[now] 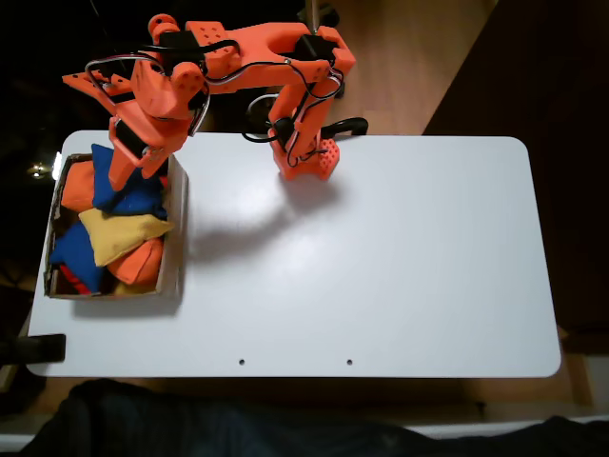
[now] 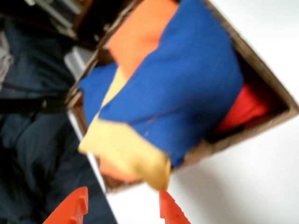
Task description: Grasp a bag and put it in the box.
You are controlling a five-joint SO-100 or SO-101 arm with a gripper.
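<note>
shallow brown cardboard box [image 1: 177, 228]: holds yellow beanbag [image 1: 122, 231], orange beanbags [image 1: 139, 264], another blue one | plump blue fabric beanbag [image 2: 187, 84]: lies inside, topmost | orange two-finger gripper [image 2: 122, 210]: spread apart, empty, above box

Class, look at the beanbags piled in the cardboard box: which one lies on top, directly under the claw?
The large blue beanbag at the box's far end. It overlaps the yellow beanbag and one of the orange ones.
</note>
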